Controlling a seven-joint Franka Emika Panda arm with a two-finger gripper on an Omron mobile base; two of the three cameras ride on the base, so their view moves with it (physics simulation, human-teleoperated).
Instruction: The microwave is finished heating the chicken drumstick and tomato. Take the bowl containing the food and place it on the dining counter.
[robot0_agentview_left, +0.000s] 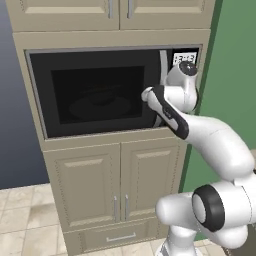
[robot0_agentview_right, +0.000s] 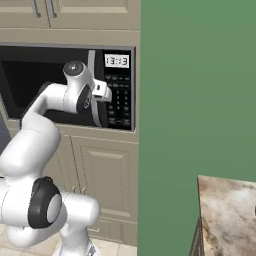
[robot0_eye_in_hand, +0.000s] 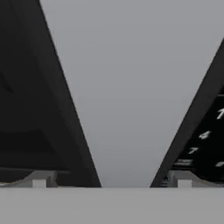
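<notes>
Microwave (robot0_agentview_left: 95, 92) door is shut. Our pincer (robot0_eye_in_hand: 111, 181) is spread wide and holds nothing, with the handle (robot0_eye_in_hand: 127, 87) running between the two fingertips (robot0_eye_in_hand: 39, 180): the dark glass is on one side of it and the keypad (robot0_agentview_right: 119, 100) on the other. In the right base view the hand sits right at the strip between door and keypad, just under the clock display (robot0_agentview_right: 116, 61).

Key relation: the handle's long axis is vertical on the door's right edge and goes straight up the hand view, so the jaws straddle it across its width. We judge it's lined up for a close-and-pull; how far the fingers reach past the handle can't be told.

The bowl (robot0_agentview_left: 102, 102) is behind the glass as a dim round outline, left of the pincer and deeper in. Can't make out the food. Dining desk (robot0_agentview_right: 230, 210) is low right in the right base view, well apart from the microwave.
</notes>
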